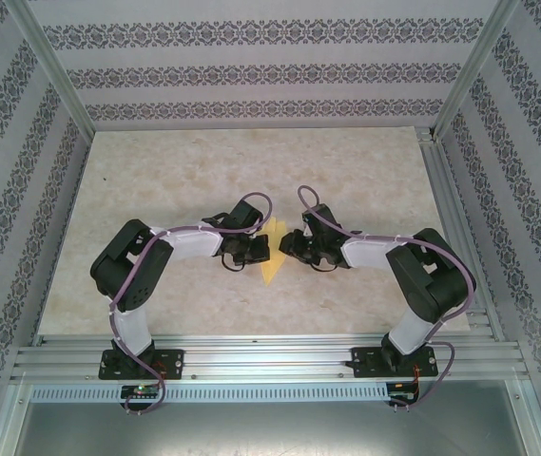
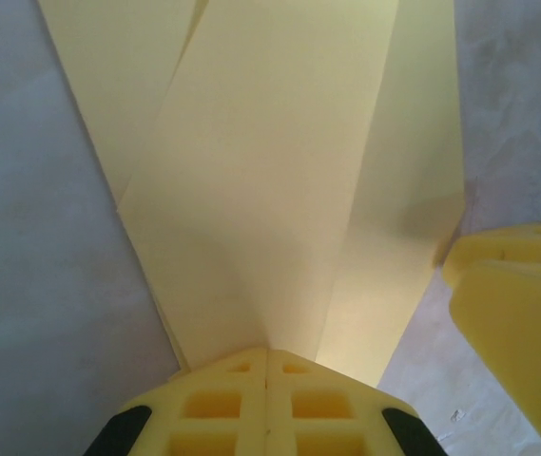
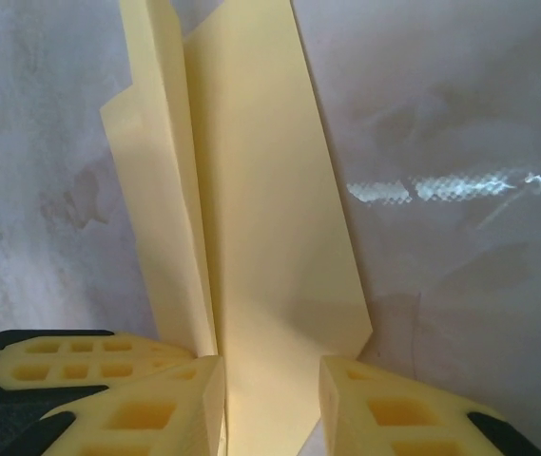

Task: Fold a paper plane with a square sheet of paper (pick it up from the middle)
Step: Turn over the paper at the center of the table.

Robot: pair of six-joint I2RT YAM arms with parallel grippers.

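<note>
Centrally on table, paper plane between left claw, right claw

No readable text, labels or numbers, seemingly, anywhere.

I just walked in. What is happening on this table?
A yellow paper plane is being folded in the middle of the table. The left gripper is shut on it. The right gripper is open, with its fingers on either side of the paper, which already has long folds and one raised flap.

Patterned walls, beige marbled tabletop
</note>
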